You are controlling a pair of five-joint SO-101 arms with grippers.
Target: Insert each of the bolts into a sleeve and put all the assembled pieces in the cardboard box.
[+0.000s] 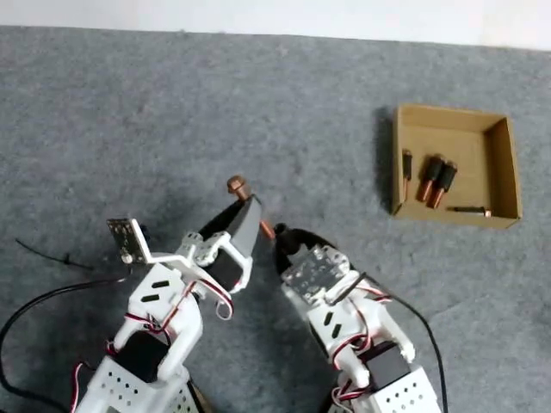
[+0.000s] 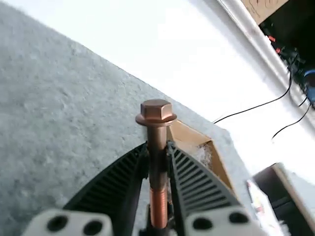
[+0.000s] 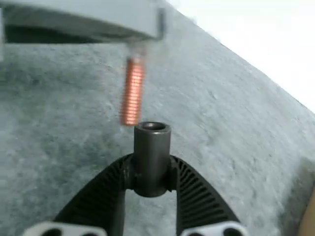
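The left hand [image 2: 157, 150] is gripping the bolt [image 2: 156, 114] mid-shank, threads free, so the sleeve [image 3: 152, 142] the right hand [image 3: 151, 169] is clasping can receive them

On the desk [image 1: 129, 112], seen from above, the cardboard box [image 1: 448, 112] sits at 2 o'clock, well apart from both arms. Inside it lie four pieces [image 1: 428, 181]: three side by side toward its 9 o'clock wall, and one along its 6 o'clock wall. The left arm comes in from 7 o'clock and the right arm from 5 o'clock. The two meet near the middle. The left tool [image 2: 157, 147] holds a bolt [image 2: 156, 118] between its fingers, head toward 12 o'clock. The right tool [image 3: 151, 167] holds a sleeve [image 3: 151, 147] at the left tool's 4 o'clock. The bolt's threaded end is just beside the sleeve's open end, not inside it.
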